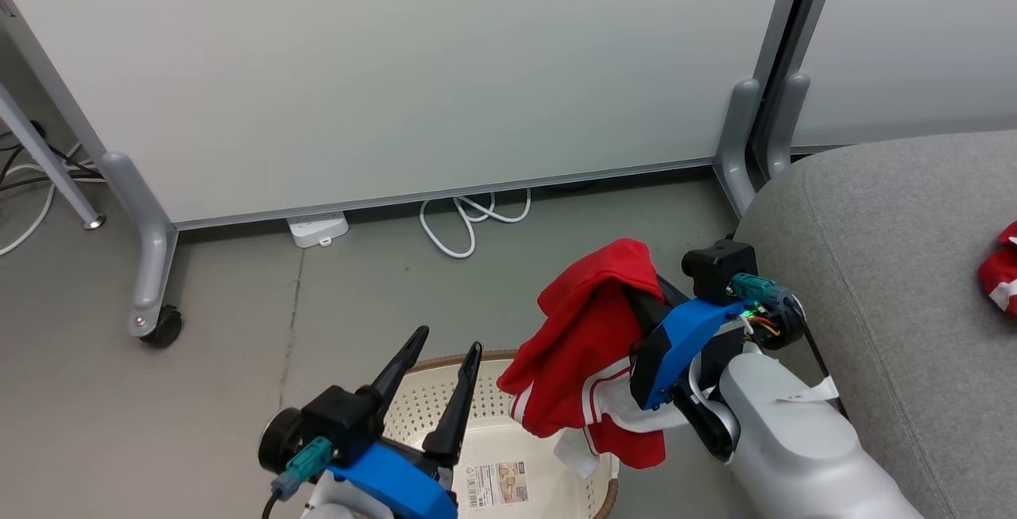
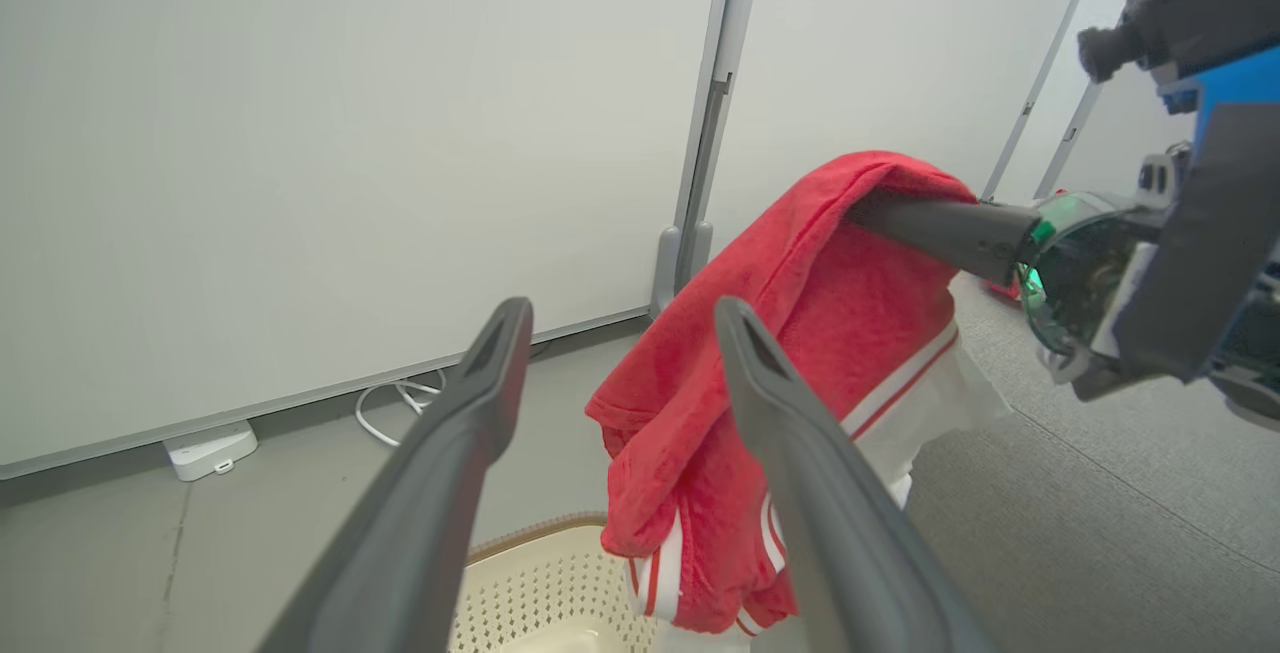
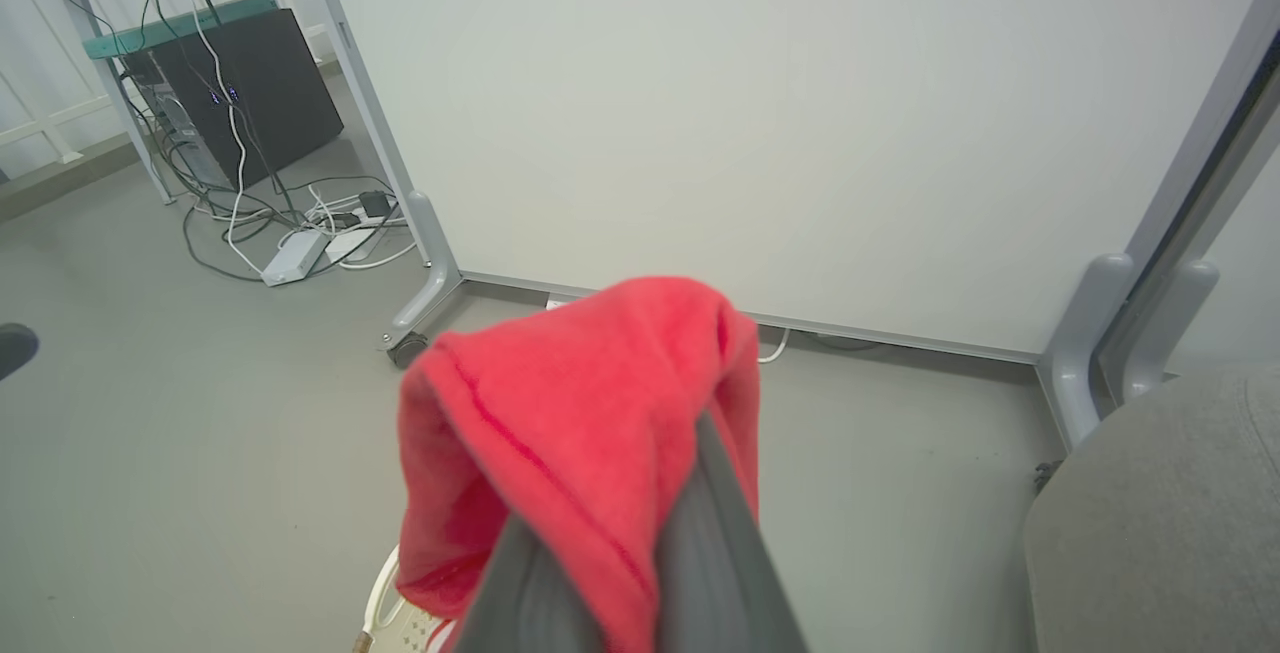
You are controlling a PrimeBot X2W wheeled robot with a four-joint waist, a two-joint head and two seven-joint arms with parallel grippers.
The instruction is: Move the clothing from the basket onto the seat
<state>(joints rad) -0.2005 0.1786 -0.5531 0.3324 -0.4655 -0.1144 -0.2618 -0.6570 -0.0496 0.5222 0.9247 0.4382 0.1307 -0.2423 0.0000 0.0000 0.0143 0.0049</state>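
The right gripper (image 1: 645,306) pinches a red garment (image 1: 588,344) and holds it in the air, its lower folds dangling above the basket (image 1: 496,404) on the floor, just beside the sofa (image 1: 890,265). The left gripper (image 1: 449,340) hangs over the basket with fingers spread. A second garment (image 1: 1003,273) lies on the sofa.

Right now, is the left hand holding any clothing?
No, the left hand has its fingers open and bare over the basket; the red garment hangs from the right hand.
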